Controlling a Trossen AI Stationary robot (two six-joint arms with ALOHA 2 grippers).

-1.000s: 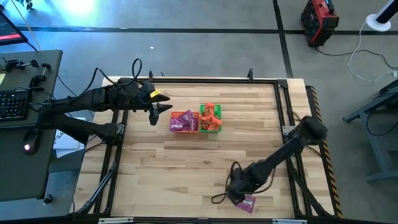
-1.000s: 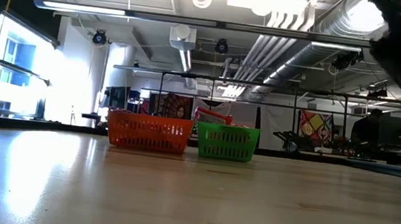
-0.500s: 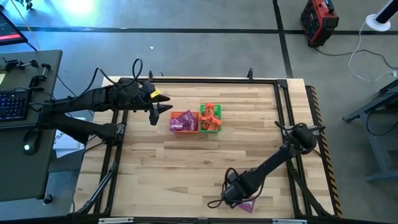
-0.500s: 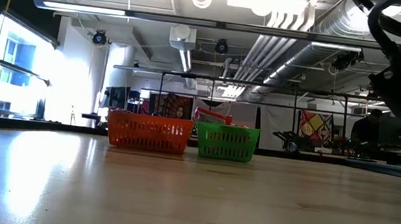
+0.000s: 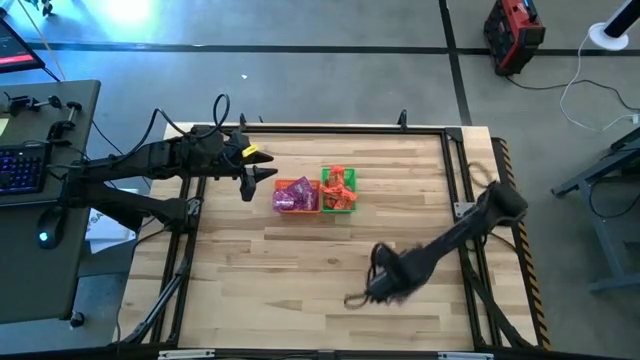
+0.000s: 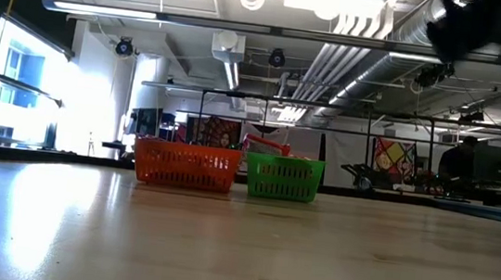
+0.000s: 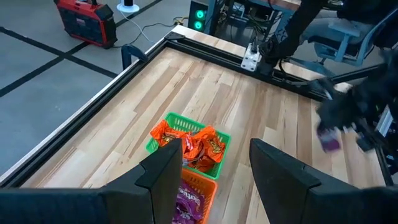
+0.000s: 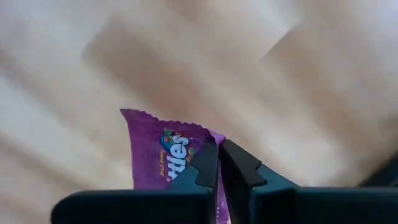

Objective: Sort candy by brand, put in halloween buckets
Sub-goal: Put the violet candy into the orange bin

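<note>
Over the near right part of the bench: my right end effector, fingers pressed together on the edge of one purple candy packet. Packet hangs clear of the wood, pale print showing on its face. From above, this end effector is blurred; the packet itself cannot be made out there.

Item: my left end effector, fingers apart, nothing between them. Position: raised above the bench's far left part, just beside the orange bucket.

Item: orange bucket, one, square, slotted walls. Stands near the middle of the bench's far half. Contents: purple candy, several packets, piled.

Item: green bucket, one, about the same size. Stands directly to the right of the orange bucket, walls touching or nearly so; which, I cannot tell. Contents: orange-red candy, several packets, heaped above the rim.

From bench level, both buckets stand upright side by side, orange on the left and green on the right, with a red packet edge showing above the green rim.

Item: black frame rail, running round the bench edge.

Off the bench: a red and black case on the floor beyond the far right corner.
</note>
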